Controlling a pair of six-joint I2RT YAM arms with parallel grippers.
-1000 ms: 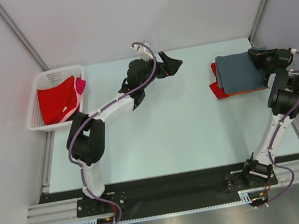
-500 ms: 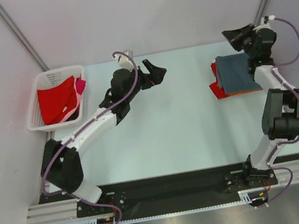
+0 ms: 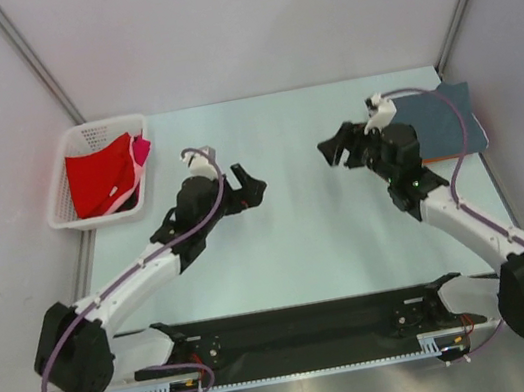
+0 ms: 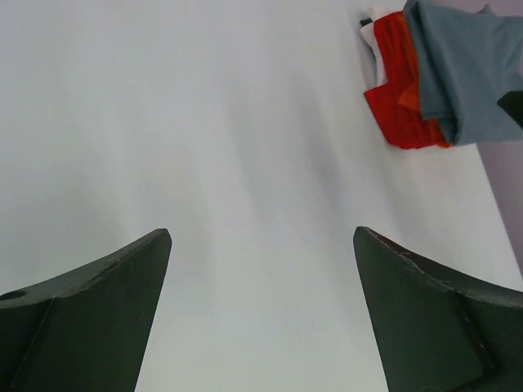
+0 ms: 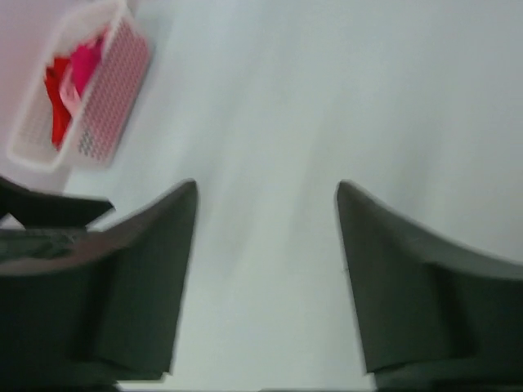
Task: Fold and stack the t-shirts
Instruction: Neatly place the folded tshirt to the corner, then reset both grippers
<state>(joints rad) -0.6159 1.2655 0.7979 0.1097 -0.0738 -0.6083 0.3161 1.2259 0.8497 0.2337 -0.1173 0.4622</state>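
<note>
A folded stack of t-shirts lies at the table's back right, with the slate-grey t-shirt (image 3: 446, 118) on top and an orange edge (image 3: 450, 156) under it. The left wrist view shows the same stack: grey t-shirt (image 4: 466, 73) over red cloth (image 4: 391, 102). A red t-shirt (image 3: 97, 179) and a pink one (image 3: 141, 151) lie in the white basket (image 3: 66, 205) at back left. My left gripper (image 3: 250, 186) (image 4: 261, 233) hangs open over bare table left of centre. My right gripper (image 3: 335, 150) (image 5: 267, 186) is open too, over bare table right of centre, holding nothing.
The basket (image 5: 110, 102) with its red and pink cloth shows at the top left of the right wrist view. Part of the left arm (image 5: 49, 214) is at that view's left edge. The two grippers face each other across the middle of the table.
My right arm swung from the stack at the back right toward the table's centre, and its jaws went from shut to open. The left arm drew back toward the near left, still open.
</note>
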